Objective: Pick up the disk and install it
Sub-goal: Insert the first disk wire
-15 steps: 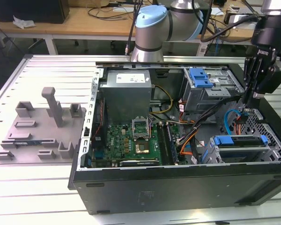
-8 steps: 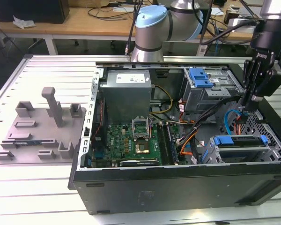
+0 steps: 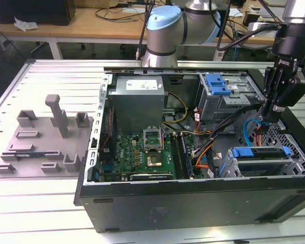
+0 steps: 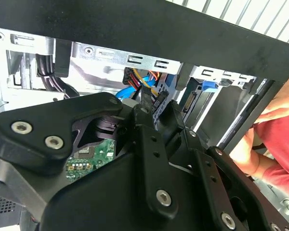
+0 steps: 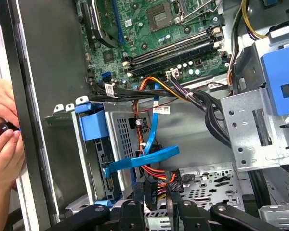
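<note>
An open computer case (image 3: 193,203) is laid on its side on a ribbed metal table (image 3: 40,213), and everything here is placed by that case. The disk (image 3: 258,152) is seen inside the case, in the near corner on the exterior view's right. It is clipped in its blue frame and slid into a metal cage (image 3: 297,165) there. The gripper (image 5: 156,195) is lowered into the case just beside that cage, and the disk is not touched by it. The gripper is clamped on a black plug (image 5: 154,187) with red, orange and yellow wires, and the plug is pinched between the two fingers (image 5: 177,204). A flat blue cable (image 5: 144,156) is curved from the cage toward the plug. A green board (image 3: 142,152) is fixed to the floor of the case, near its middle. A silver box (image 3: 137,99) is set against the far wall of the case. The robot arm (image 3: 165,30) is seen behind that far wall. Outside the case, on the exterior view's left, a grey tray (image 3: 46,137) with upright posts is set on the table. A person's hand (image 5: 5,144) is seen just outside the case wall closest to the cage.
</note>
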You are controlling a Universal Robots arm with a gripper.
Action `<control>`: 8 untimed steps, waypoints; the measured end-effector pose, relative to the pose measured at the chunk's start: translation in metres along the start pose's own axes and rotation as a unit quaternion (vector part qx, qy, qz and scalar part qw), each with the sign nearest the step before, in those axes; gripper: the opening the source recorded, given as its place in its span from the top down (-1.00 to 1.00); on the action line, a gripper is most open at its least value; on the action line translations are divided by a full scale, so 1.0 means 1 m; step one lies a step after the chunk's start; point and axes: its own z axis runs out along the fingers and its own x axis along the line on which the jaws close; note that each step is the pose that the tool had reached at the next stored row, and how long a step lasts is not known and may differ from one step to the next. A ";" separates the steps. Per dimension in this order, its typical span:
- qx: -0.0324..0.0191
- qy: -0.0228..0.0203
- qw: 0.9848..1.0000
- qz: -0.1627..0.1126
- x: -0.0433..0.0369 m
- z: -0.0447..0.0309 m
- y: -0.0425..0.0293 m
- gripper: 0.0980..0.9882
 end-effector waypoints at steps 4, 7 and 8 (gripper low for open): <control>0.000 0.000 1.000 0.001 -0.0001 0.0002 0.0000 0.50; 0.000 0.001 1.000 0.001 -0.0001 0.0004 0.0000 0.50; 0.000 0.001 1.000 0.001 -0.0002 0.0006 0.0000 0.50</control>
